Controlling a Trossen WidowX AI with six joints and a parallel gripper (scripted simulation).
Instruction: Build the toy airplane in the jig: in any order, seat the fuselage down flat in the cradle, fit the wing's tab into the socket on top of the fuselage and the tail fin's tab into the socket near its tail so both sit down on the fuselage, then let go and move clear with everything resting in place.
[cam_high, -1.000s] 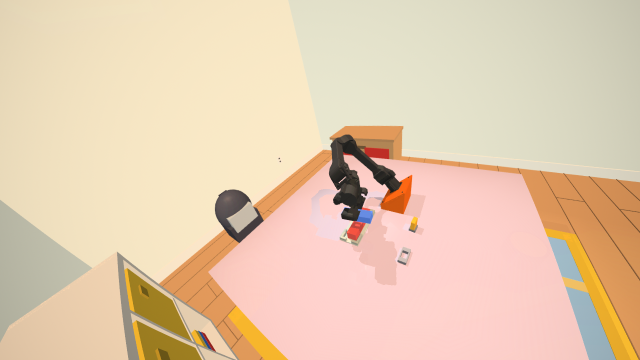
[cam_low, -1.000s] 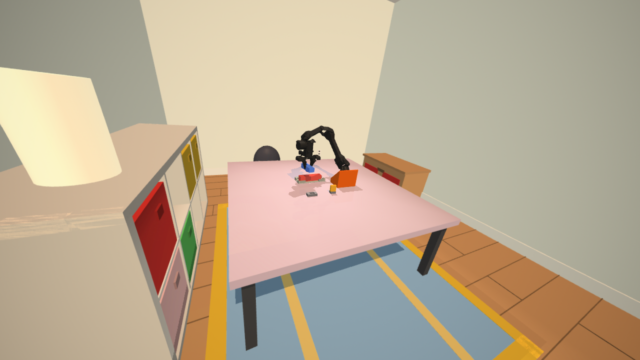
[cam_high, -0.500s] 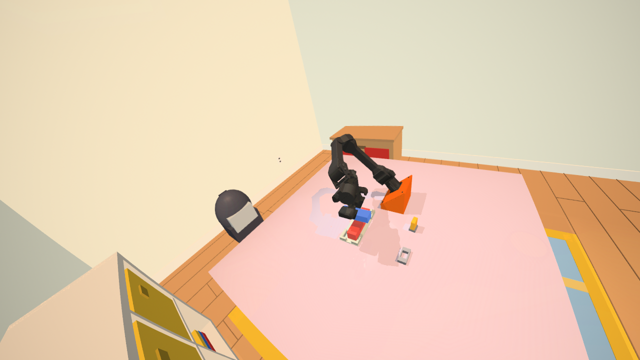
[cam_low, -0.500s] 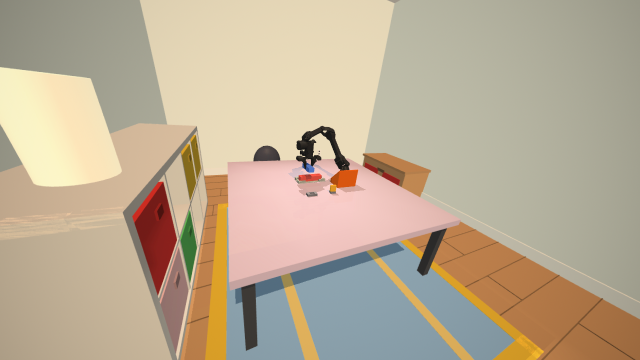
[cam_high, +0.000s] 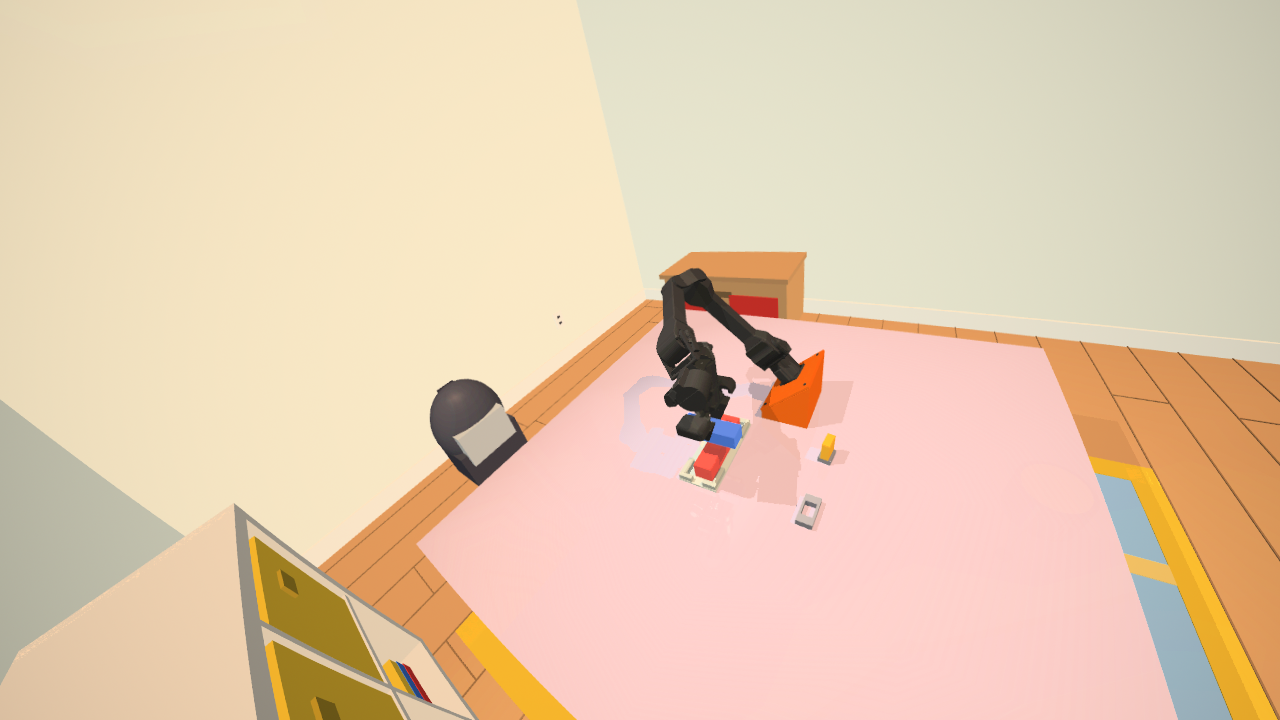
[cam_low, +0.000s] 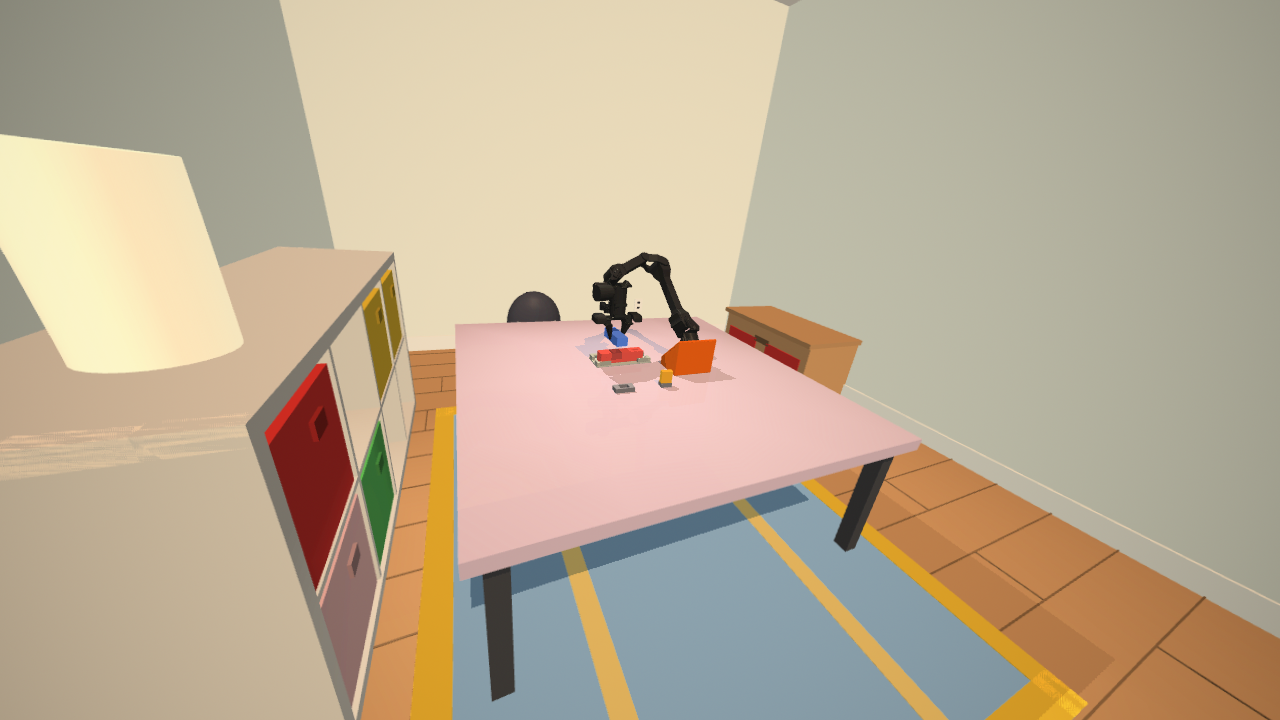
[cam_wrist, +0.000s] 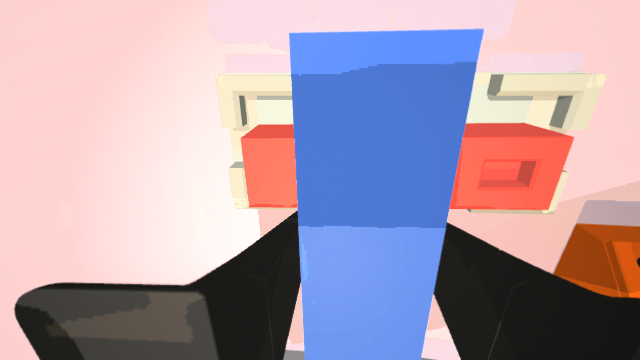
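The blue wing (cam_high: 725, 435) (cam_low: 615, 337) (cam_wrist: 372, 150) is held level across the red fuselage (cam_high: 708, 462) (cam_low: 626, 354) (cam_wrist: 270, 172), roughly at right angles. My gripper (cam_high: 709, 421) (cam_low: 618, 332) (cam_wrist: 360, 221) is shut on the wing. A gap shows under the wing in the exterior view; its tab is hidden. The fuselage lies flat in the cream jig (cam_high: 700, 483) (cam_wrist: 226, 100). The socket near its tail shows empty in the wrist view; the wing covers its middle. The yellow tail fin (cam_high: 828, 441) (cam_low: 665, 376) stands in a small grey holder, apart from the jig.
A grey open-centred holder (cam_high: 806, 522) stands empty on the pink table (cam_high: 895, 582) (cam_low: 572, 447), near the tail fin. The arm's orange base (cam_high: 792, 404) (cam_low: 689, 358) (cam_wrist: 582, 257) stands close to the jig's tail end.
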